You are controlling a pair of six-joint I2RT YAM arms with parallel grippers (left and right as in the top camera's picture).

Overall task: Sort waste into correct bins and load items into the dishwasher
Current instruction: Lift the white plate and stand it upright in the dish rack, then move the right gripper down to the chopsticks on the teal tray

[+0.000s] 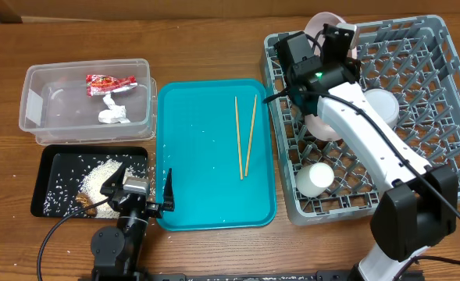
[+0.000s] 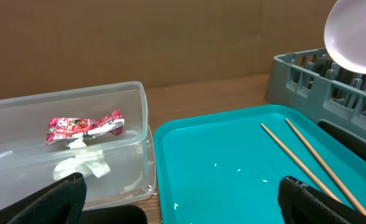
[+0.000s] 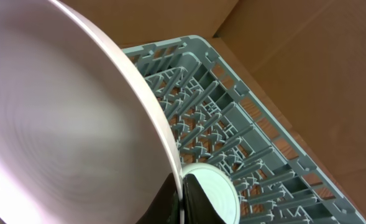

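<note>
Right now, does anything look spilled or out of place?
A few rice grains lie loose on the teal tray, outside the black tray that holds the rest. Two chopsticks lie there too, not yet racked.

Chopsticks and a few rice grains clutter the teal tray (image 1: 206, 156); the rack (image 1: 440, 86) seems free rightward.

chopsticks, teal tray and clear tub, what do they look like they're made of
The chopsticks look like light bare wood or bamboo: pale tan, matte, no gloss. The teal tray looks like moulded plastic, smooth and slightly glossy, with light reflecting off its floor. The clear tub seems to be transparent plastic: the wrapper and napkin inside show through its walls.
</note>
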